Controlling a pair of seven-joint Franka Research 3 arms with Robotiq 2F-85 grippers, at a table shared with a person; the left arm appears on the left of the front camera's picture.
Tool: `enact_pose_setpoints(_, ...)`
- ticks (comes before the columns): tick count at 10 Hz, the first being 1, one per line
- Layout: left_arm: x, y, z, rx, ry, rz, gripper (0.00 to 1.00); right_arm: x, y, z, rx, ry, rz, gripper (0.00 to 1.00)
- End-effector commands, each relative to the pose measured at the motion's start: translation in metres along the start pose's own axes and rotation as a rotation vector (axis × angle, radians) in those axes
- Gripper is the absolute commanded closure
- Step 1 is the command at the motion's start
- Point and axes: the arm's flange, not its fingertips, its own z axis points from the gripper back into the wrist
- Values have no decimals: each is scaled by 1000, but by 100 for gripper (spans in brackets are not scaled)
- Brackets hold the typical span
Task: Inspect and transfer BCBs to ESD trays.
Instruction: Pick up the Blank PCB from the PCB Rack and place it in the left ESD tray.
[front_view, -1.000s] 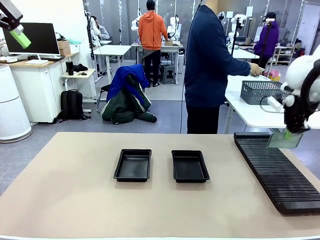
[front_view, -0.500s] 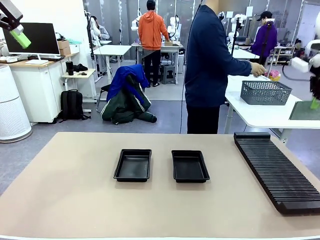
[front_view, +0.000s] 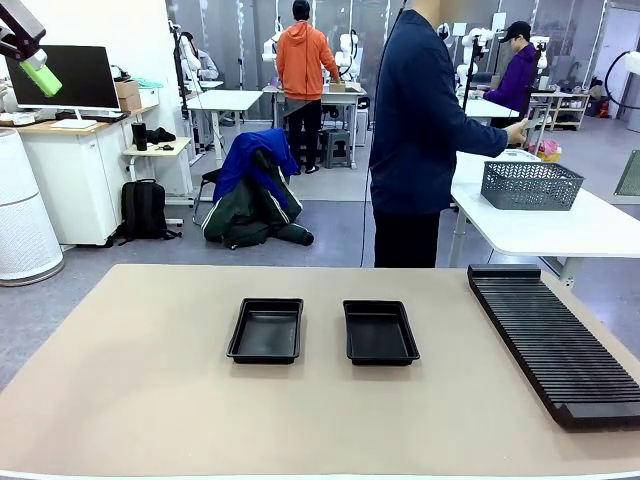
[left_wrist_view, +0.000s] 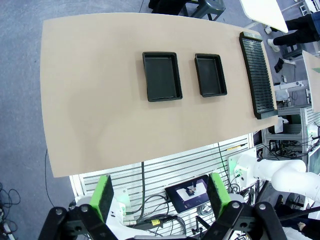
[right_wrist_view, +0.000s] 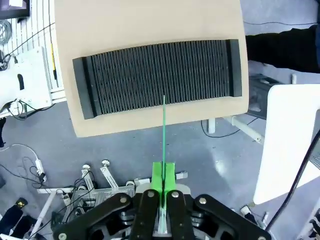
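Your right claw (right_wrist_view: 163, 176), clamped on a BCB (right_wrist_view: 163, 125) seen edge-on, hangs high over the slotted rack (right_wrist_view: 160, 75) at the tabletop's (front_view: 150, 400) right end, so the nearer ESD tray (front_view: 380, 332) lies to its left, long axis pointing across at the person, while your left claw (left_wrist_view: 161, 192) gapes wide and empty.
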Motion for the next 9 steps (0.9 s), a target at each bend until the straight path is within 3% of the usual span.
enact_pose_setpoints(1, 0, 1, -1, 1, -5, 2, 0, -4, -5, -2, 13, -30, 22, 98)
enact_pose_setpoints(9, 0, 1, -1, 1, -5, 2, 0, 0, 0, 0, 0, 0, 0, 98)
